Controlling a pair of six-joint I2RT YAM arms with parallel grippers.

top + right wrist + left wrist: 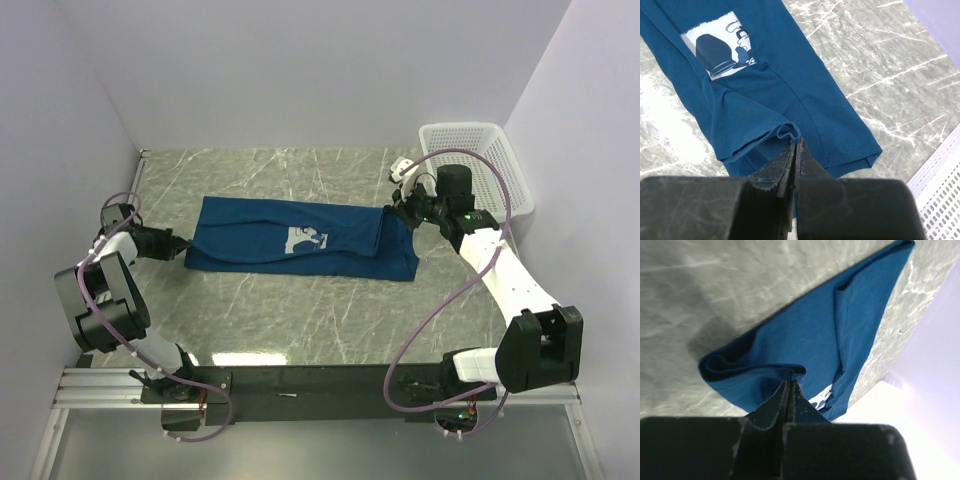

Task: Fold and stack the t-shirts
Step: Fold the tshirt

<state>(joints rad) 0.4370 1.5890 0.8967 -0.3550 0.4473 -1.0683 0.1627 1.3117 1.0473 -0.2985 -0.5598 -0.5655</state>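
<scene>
1. The table [300, 320] is a grey-green marbled slab with thin pale veins. It is glossy enough to carry a bright patch of glare near its front edge.
2. Plain, pale lilac-white walls [300, 70] close the table in at the back and on both sides.
3. A black bar [300, 385] runs along the near edge of the table and both arm bases sit on it. Lilac cables [420, 320] loop loosely from each arm.
4. The t-shirt [300, 240] lies about mid-table, a little toward the back. It is folded lengthwise into a long dark-blue band that runs left to right, its lower layer on the marble and its upper layer held up by the grippers.
5. Its pale square print [305, 240] faces up near the middle of the band.
6. The left gripper [183, 247] sits at the band's left end. Its jaws are pressed together on a small pinch of cloth, and the wrist view shows the layered fold opening just beside the fingertips.
7. The right gripper [392, 205] is at the right end, on the far corner. Its jaws are likewise closed tight on a bunched edge of fabric, with the rest of that end spread on the table.
8. A white mesh basket [480, 165] stands in the far right corner against the wall. It is near the right gripper and apart from the shirt.
</scene>
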